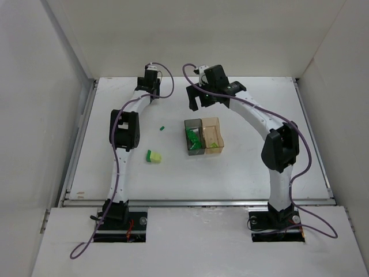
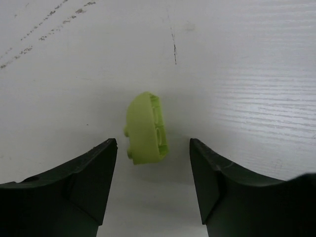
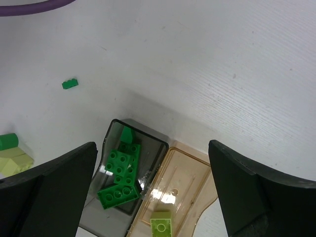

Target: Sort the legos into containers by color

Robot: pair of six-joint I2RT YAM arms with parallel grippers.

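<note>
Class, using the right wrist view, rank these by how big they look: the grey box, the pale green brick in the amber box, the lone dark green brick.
1. grey box
2. pale green brick
3. lone dark green brick, though it lies farther from the camera, so the order of these two bricks is unsure.

No legible text, label, brand, number or sign is noted in any of the three views.
</note>
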